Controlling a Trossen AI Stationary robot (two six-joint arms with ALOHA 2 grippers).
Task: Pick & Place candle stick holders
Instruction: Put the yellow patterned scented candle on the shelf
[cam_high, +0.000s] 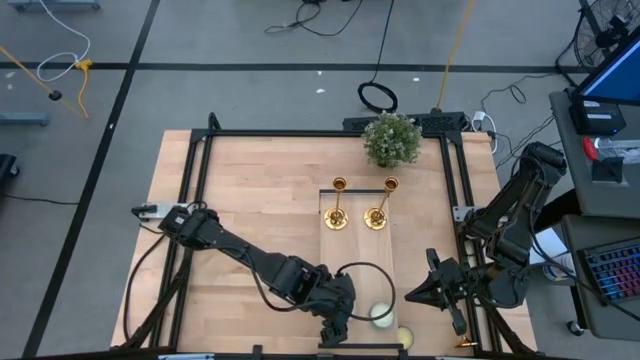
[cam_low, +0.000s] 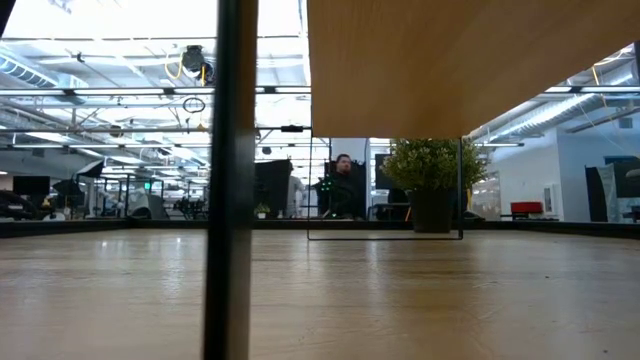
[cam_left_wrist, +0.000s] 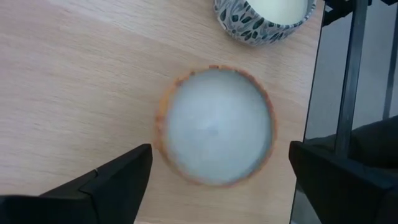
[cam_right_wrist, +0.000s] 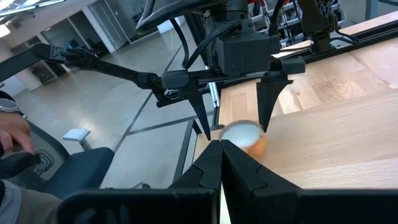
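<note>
The left gripper (cam_high: 345, 322) hangs at the table's near edge, fingers spread wide either side of a round pale candle (cam_left_wrist: 214, 127) and gripping nothing. The two gold candle stick holders (cam_high: 338, 205) in view stand upright, stems vertical, on a pale board (cam_high: 355, 255) toward the table's far side, nearer the left arm. The right gripper (cam_high: 418, 292) waits shut and empty at the right edge.

Light wooden table (cam_high: 250, 200), black frame around edges. Far centre: small potted plant (cam_high: 391, 139). Centre: two gold candle stick holders (cam_high: 338, 203) upright, side by side. Near edge, right of centre: round pale candle (cam_high: 382, 314), second patterned candle (cam_high: 404, 339) just beside.
</note>
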